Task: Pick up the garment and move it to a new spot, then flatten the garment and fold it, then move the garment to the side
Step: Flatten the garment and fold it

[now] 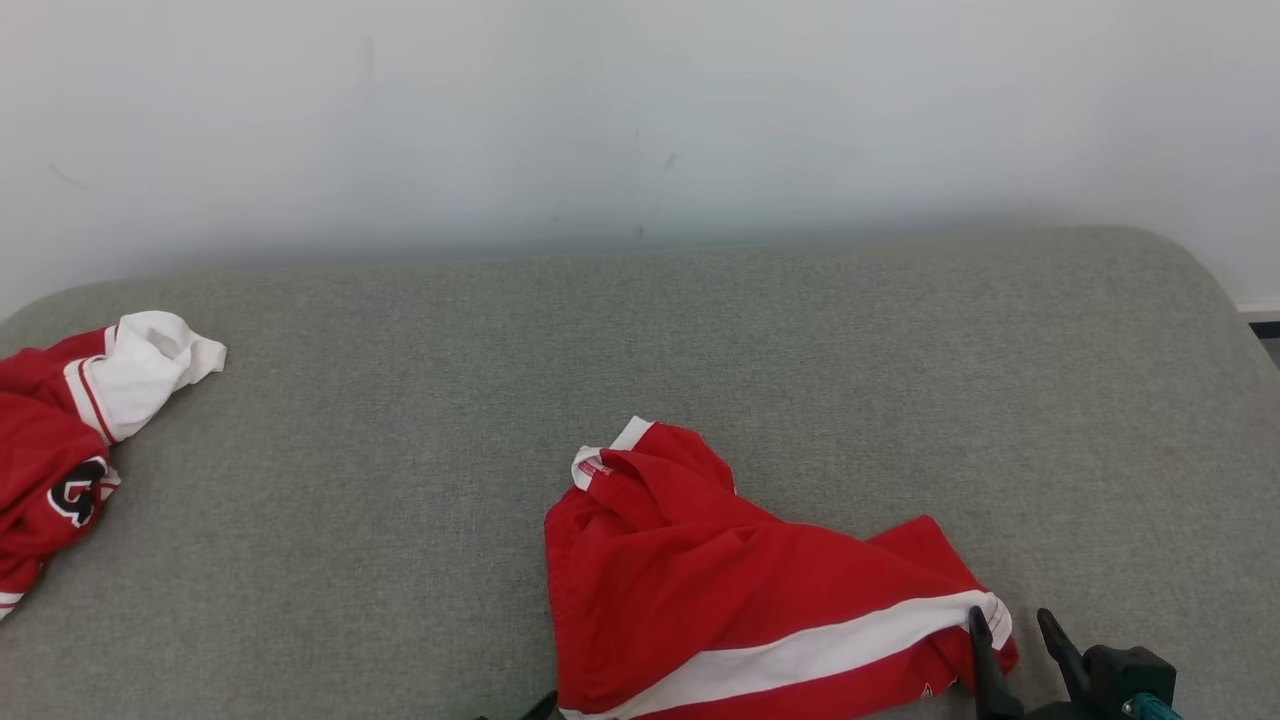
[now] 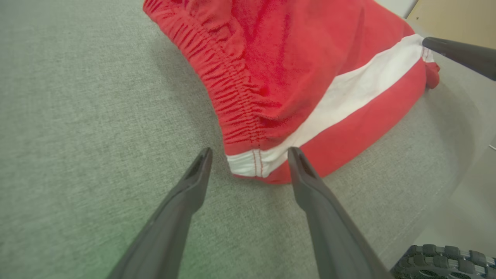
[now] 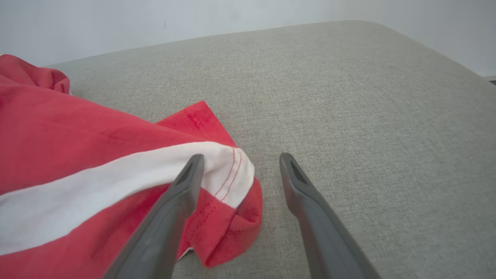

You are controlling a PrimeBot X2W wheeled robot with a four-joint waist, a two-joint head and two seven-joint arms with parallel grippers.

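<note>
The garment, red shorts with a white side stripe, lies crumpled on the grey cushion near its front edge. My left gripper is open at the waistband end. Its fingers straddle the white-striped corner of the garment without closing on it. A dark tip of that gripper peeks in at the bottom of the head view. My right gripper is open at the leg hem. In the right wrist view its left finger overlaps the striped hem of the garment, and the right gripper holds nothing.
A second red and white garment is bunched at the cushion's far left edge. A pale wall rises behind the cushion. The right arm's finger reaches into the left wrist view's upper right. A black cable chain sits by the cushion's front edge.
</note>
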